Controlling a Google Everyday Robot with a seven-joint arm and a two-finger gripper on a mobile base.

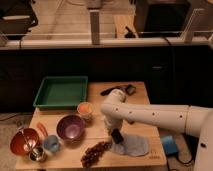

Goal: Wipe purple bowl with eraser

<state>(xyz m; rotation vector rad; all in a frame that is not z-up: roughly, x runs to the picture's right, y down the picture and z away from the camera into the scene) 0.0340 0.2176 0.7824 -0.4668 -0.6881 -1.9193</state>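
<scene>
Watching the purple bowl (70, 127) from my station, I am seeing it sitting upright on the front-left part of the wooden table (96, 130), with nothing touching it and nothing that I can make out inside it. The gripper (117, 136) is hanging low at the end of the white arm (150, 116), well to the right of the bowl, at the left edge of a blue-grey cloth (132, 146) that is lying flat on the tabletop. The gripper is almost shut. I cannot tell whether the dark block at its tip is the eraser or part of the tool itself. I am judging that the wiping is not yet begun: securing the eraser may be in hand, and carrying it over to the bowl and rubbing it are left.

Around the bowl, an orange cup (85, 108) is standing just behind it, a small blue cup (51, 145) and a red bowl (24, 141) are sitting to its left, and a bunch of dark grapes (95, 152) is lying in front. A green tray (61, 92) is occupying the back-left corner. Behind the table a dark low wall is running across, with a pale railing above it.
</scene>
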